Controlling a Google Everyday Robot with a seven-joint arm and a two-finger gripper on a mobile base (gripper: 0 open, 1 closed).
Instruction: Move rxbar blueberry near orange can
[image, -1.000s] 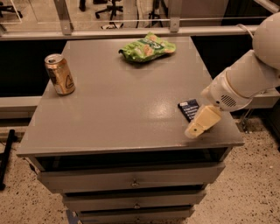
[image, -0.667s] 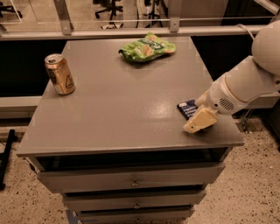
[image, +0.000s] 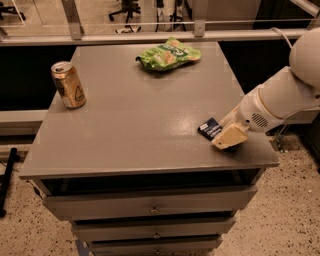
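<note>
The rxbar blueberry (image: 210, 128), a small dark navy bar with white lettering, lies flat near the table's front right corner; its right part is hidden under the gripper. The gripper (image: 226, 138), on the end of a white arm (image: 280, 97) coming in from the right, sits directly over the bar's right end, down at table level. The orange can (image: 68, 85), golden-orange with a silver top and a dark triangular emblem, stands upright at the table's left side, far from the bar.
A green chip bag (image: 168, 53) lies at the back middle of the grey table (image: 135, 120). The table has drawers (image: 150, 205) below its front edge. A railing and office chairs are behind; speckled floor lies to the right.
The gripper has moved slightly left and down toward the bar, now covering more of its right end. The bar has turned and shifted slightly left; the can and bag have not moved.
</note>
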